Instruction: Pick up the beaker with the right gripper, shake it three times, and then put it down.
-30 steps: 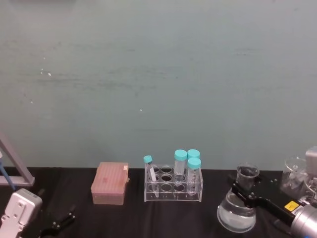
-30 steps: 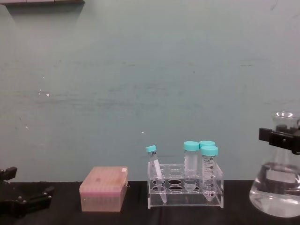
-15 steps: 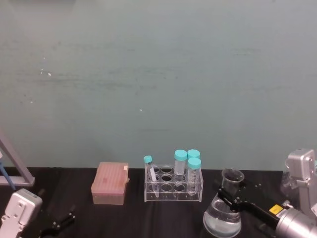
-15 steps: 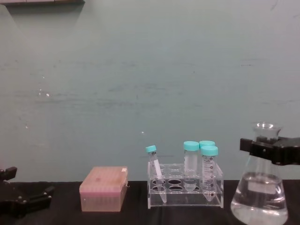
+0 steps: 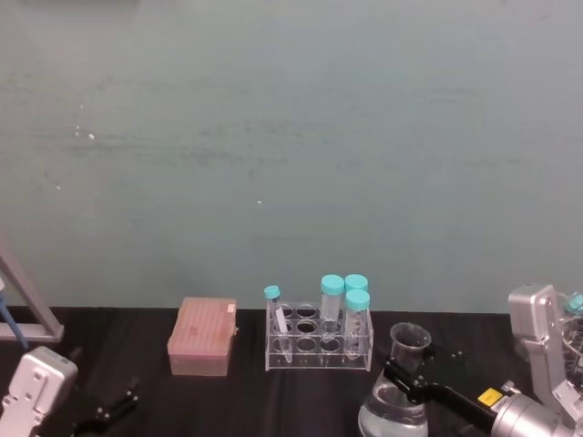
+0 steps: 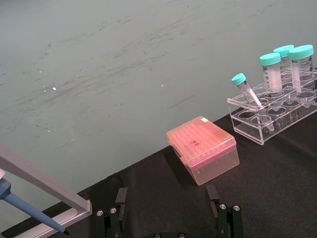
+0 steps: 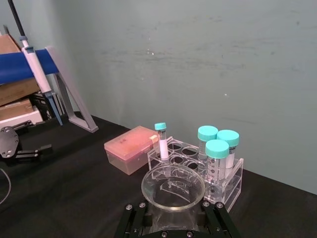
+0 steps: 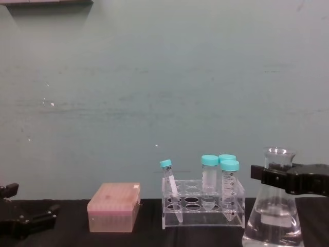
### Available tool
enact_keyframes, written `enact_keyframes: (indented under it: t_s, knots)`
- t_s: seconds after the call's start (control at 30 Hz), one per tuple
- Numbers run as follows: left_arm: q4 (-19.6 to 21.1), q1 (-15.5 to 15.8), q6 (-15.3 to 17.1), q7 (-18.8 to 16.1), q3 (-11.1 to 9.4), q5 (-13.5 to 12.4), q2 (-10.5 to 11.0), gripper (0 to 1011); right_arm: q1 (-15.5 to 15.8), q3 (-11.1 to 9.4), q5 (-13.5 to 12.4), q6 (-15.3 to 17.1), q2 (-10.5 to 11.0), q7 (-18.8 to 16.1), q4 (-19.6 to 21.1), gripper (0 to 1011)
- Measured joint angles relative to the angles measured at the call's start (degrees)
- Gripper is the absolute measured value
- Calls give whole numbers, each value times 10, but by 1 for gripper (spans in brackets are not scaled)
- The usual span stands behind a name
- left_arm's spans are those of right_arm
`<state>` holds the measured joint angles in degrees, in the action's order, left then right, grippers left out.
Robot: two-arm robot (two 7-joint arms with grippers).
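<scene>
The beaker [image 5: 394, 407] is a clear conical flask with liquid in its wide base, standing right of the tube rack; the chest view shows it large at the lower right [image 8: 271, 224]. My right gripper [image 5: 406, 375] is shut on its narrow neck just under the flared rim, its black jaws seen side-on as a bar [image 8: 276, 175]. In the right wrist view the rim [image 7: 173, 187] sits just above the jaws. The beaker's base reaches the lower edge of the views, so I cannot tell whether it touches the table. My left gripper [image 6: 168, 210] rests open at the near left [image 5: 111, 407].
A clear rack [image 5: 316, 360] with several teal-capped tubes stands mid-table, just left of the beaker. A pink tip box [image 5: 202, 337] lies left of it. A pipette stand [image 5: 29, 308] occupies the far left. Black tabletop lies bare in front of the box and rack.
My right gripper has carried the beaker leftward and nearer to me, from the far right to just beside the tube rack. The left arm has not moved.
</scene>
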<state>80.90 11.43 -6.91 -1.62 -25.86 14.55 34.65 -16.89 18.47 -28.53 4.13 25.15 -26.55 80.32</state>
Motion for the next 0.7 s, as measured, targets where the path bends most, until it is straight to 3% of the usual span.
enact_keyframes:
  t_s: [0.7]
  knots:
    - [0, 0, 0, 0, 0, 0, 0, 1000, -18, 10, 7, -2, -6, 9, -32, 452]
